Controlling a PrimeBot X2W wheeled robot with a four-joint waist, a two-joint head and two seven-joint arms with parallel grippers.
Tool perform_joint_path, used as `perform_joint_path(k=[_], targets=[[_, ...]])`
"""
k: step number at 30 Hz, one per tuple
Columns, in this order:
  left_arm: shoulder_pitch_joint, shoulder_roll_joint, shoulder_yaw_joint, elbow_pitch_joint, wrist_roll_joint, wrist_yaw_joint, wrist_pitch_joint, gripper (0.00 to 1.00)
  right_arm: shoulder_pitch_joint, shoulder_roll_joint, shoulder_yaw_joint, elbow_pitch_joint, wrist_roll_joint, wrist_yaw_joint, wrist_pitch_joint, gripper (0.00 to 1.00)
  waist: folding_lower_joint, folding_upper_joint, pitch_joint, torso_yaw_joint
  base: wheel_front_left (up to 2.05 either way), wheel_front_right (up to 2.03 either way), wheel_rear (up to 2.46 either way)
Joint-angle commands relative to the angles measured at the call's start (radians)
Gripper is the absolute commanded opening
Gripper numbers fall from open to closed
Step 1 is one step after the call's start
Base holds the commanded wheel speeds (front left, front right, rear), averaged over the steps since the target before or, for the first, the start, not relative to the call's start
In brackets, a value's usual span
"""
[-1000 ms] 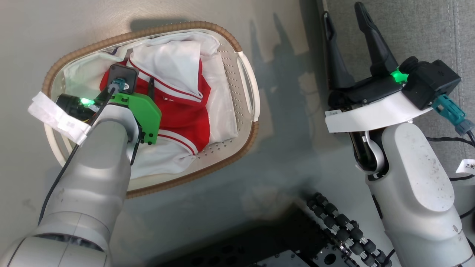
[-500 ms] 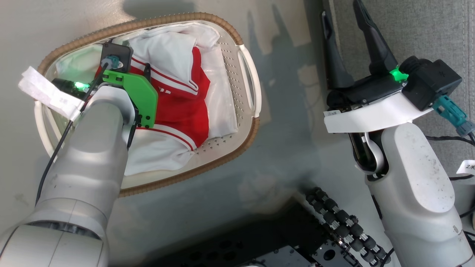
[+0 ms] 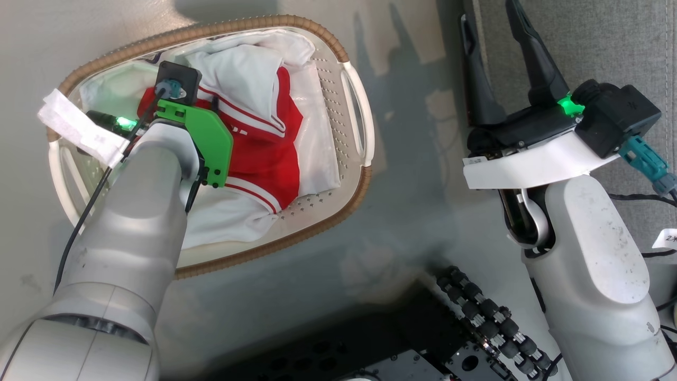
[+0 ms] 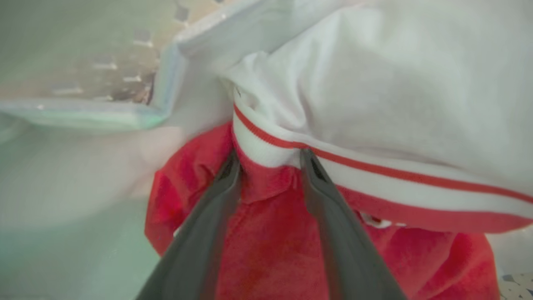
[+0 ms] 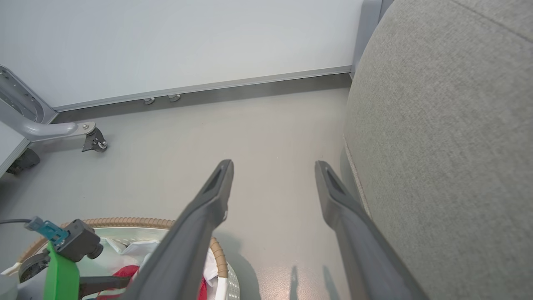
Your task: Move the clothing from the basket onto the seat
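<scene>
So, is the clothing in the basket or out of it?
In: the clothing lies crumpled inside the basket, below its rim.

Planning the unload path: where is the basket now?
In the head view, the basket sits on the floor at upper left, clothing inside, the seat off to its right.

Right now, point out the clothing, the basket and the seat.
clothing (image 3: 264, 159): head view, on its red panel.
basket (image 3: 254, 22): head view, on its brown rim.
seat (image 5: 449, 146): right wrist view, on its grey side.

Grey floor meets a white wall along metal skirting.
</scene>
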Motion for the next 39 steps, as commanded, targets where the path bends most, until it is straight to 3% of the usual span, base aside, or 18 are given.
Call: perform_joint_path(k=[1,7,16,26,39], targets=[[0.009,0.007,-0.007,0.0,0.002,-0.004,0.002,0.0,0.002,-0.002,-0.003,-0.001,-0.003,-0.001,-0.002,1.0,0.0,-0.0001,0.0,0.0,0.0,0.0,0.0],[0.013,0.012,-0.018,-0.001,-0.012,-0.009,-0.028,0.0,-0.008,-0.002,-0.007,0.0,0.006,-0.001,-0.002,1.0,0.0,-0.0001,-0.011,-0.005,0.0,0.0,0.0],[0.071,0.004,-0.039,-0.001,-0.05,-0.013,-0.096,0.0,-0.013,-0.003,-0.005,0.025,0.007,-0.001,-0.002,1.0,0.0,-0.0001,-0.111,0.0,0.0,0.0,0.0],[0.213,-0.012,-0.133,-0.049,-0.141,-0.013,-0.166,0.0,0.044,-0.003,-0.006,0.086,-0.013,-0.001,-0.002,1.0,0.0,-0.0001,-0.289,0.036,0.0,0.0,0.0],[0.416,-0.013,-0.293,-0.202,-0.335,-0.013,-0.223,0.0,0.171,-0.004,-0.028,0.17,-0.044,-0.001,-0.002,1.0,0.0,-0.0001,-0.56,0.128,0.0,0.0,0.0]])
